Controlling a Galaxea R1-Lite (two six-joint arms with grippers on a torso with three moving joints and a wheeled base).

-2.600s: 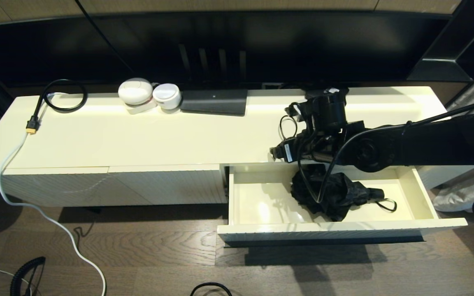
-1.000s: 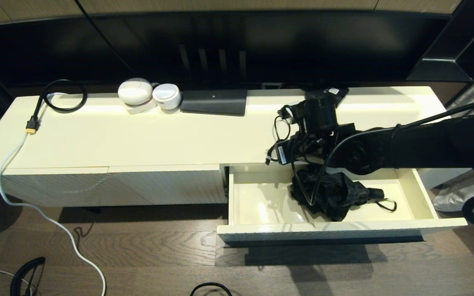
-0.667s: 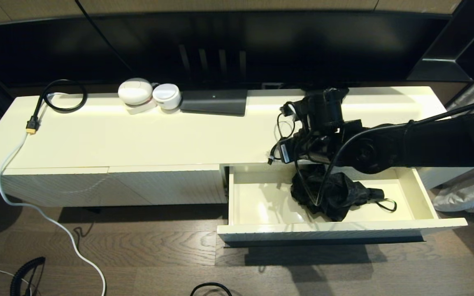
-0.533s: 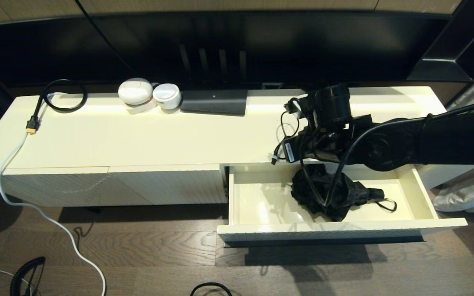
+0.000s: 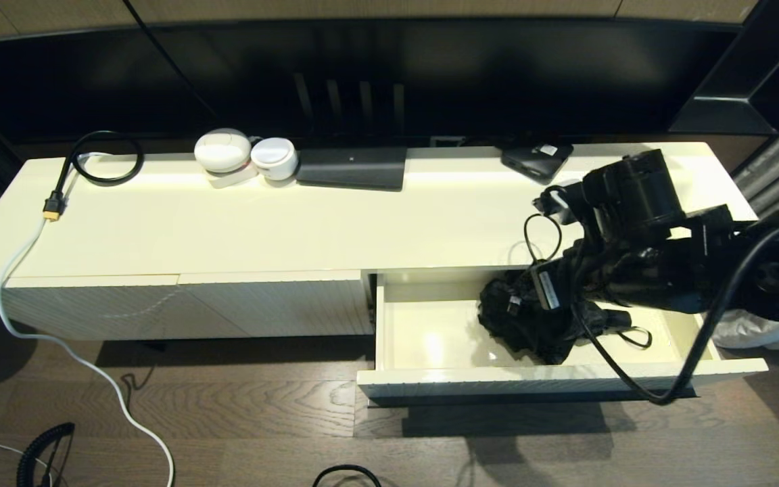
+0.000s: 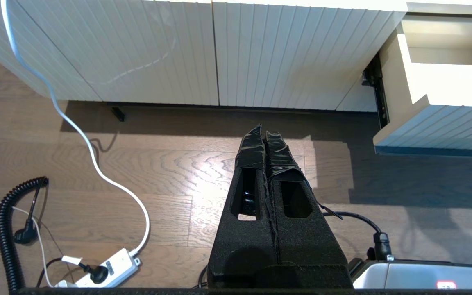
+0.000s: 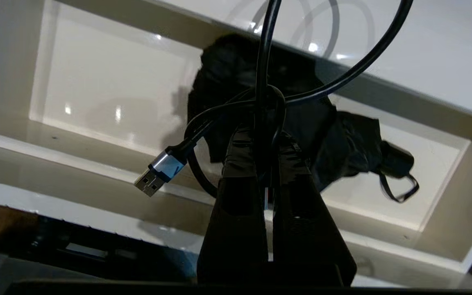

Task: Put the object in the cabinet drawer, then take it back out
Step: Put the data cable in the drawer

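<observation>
The cabinet drawer [image 5: 430, 375] stands pulled open at the lower right of the cream cabinet, and a folded black umbrella [image 5: 545, 331] lies inside it. My right gripper [image 5: 523, 297] hangs over the drawer just above the umbrella [image 7: 346, 135]. It is shut [image 7: 262, 137] on a black USB cable [image 7: 260, 61]. The cable loops above the fingers, and its silver plug [image 7: 154, 174] dangles over the drawer's inside [image 7: 96, 82]. My left gripper [image 6: 264, 135] is shut and empty, low over the wooden floor in front of the closed ribbed panels; the drawer's corner [image 6: 432, 119] lies beside it.
On the cabinet top [image 5: 261, 223] stand two white round devices [image 5: 244, 155], a flat black box [image 5: 352, 168], a small black device [image 5: 537, 161] and a looped cable with a yellow plug [image 5: 51, 213]. A white cord [image 6: 96, 164] and a power strip [image 6: 105, 272] lie on the floor.
My right arm has swung right and forward off the cabinet top, carrying the cable up and over the open drawer. The small black device at the back is now uncovered. The umbrella has not moved.
</observation>
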